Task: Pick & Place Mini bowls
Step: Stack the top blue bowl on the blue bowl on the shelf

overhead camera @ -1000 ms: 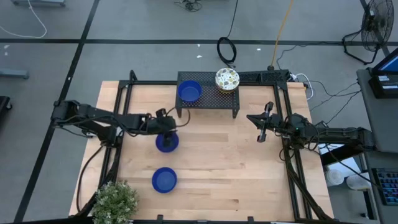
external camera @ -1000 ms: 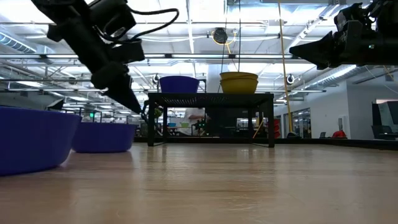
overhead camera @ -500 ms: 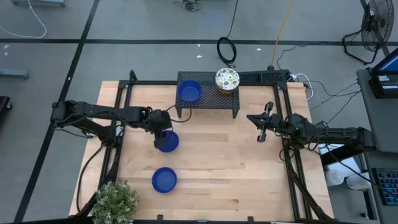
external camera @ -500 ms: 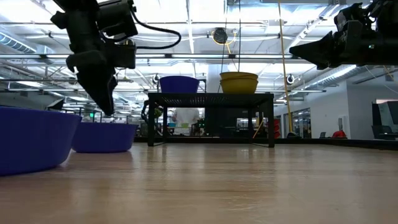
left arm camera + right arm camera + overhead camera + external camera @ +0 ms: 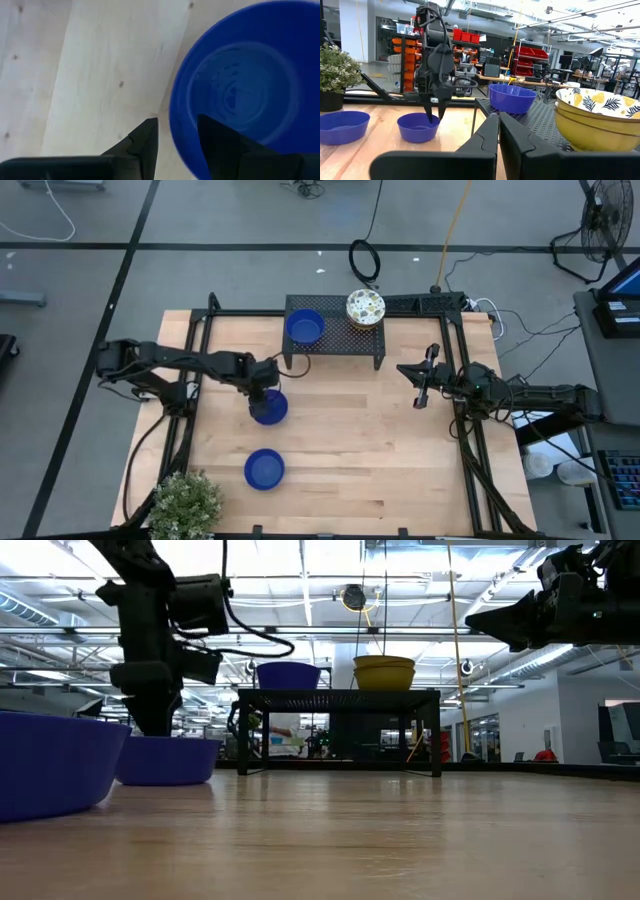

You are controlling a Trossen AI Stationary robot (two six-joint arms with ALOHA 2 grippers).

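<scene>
Two blue mini bowls sit upright on the table: one (image 5: 268, 409) under my left gripper, another (image 5: 264, 469) nearer the table's near edge. A third blue bowl (image 5: 304, 328) and a stack of floral-patterned bowls (image 5: 366, 308) rest on the black rack (image 5: 335, 345). My left gripper (image 5: 262, 388) points down, open, at the first bowl's far-left rim (image 5: 175, 120); one finger (image 5: 147, 142) stands outside the rim, the other (image 5: 220, 142) over the inside. My right gripper (image 5: 421, 386) waits, shut, above the table's right side. My left gripper straddles the blue bowl's rim (image 5: 174, 131) from above, one finger inside and one outside. Whether either finger touches the rim, I cannot tell. The bowl stands flat on the table.
A potted plant (image 5: 185, 505) stands at the table's near left corner. The black rack with its legs (image 5: 340, 695) takes up the far middle. Bare wood (image 5: 370, 450) lies between the bowls and the right arm.
My left gripper has tipped from a slant to pointing straight down and has come down onto the blue bowl's far-left rim, shifting slightly toward the table's left. The bowls have stayed in place.
</scene>
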